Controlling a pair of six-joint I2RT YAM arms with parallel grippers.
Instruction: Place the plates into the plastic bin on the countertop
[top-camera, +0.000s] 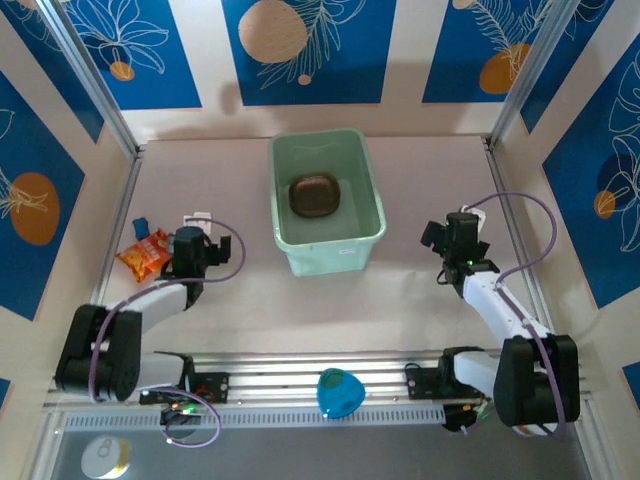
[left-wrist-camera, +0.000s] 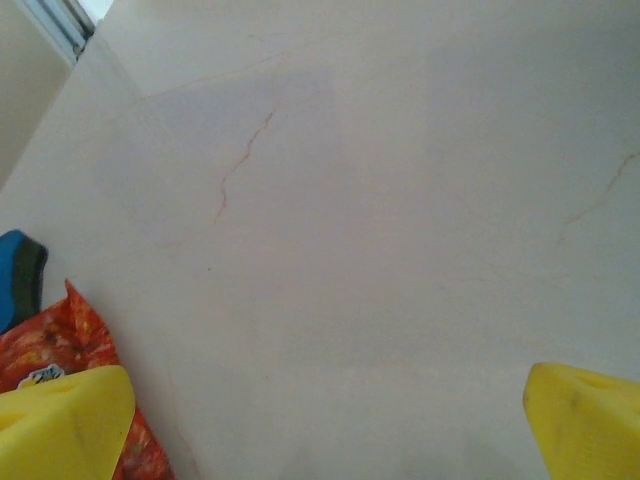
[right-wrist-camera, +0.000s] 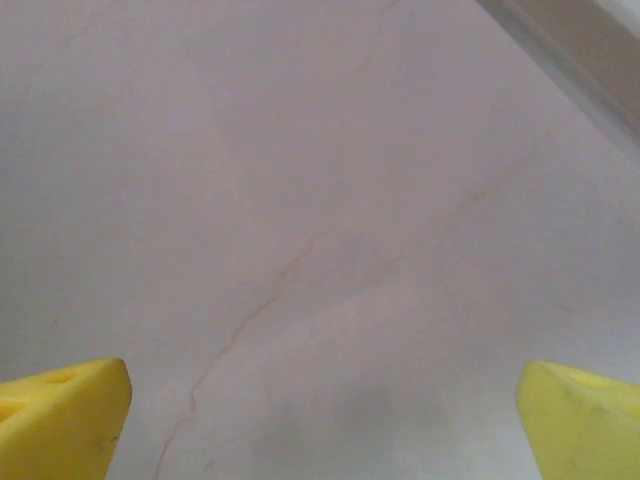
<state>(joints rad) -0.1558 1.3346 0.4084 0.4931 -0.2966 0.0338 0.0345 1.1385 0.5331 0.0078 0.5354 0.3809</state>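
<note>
My left pincer (left-wrist-camera: 322, 420) and right pincer (right-wrist-camera: 322, 415) stand wide open and hold nothing above the countertop (top-camera: 420, 300). The plates (top-camera: 315, 194) lie inside the plastic bin (top-camera: 330, 255), toward the far edge. They seem light, stiff and slippery; I would pinch the rim.

Both arms stretched forward, bent low, the left gripper (top-camera: 198, 222) and right gripper (top-camera: 452, 230) with fingers spread wide.

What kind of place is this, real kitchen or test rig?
Probably a staged robot test cell, not a kitchen: printed blue leaf panels wall in the countertop, and a metal rail runs along its near edge.
</note>
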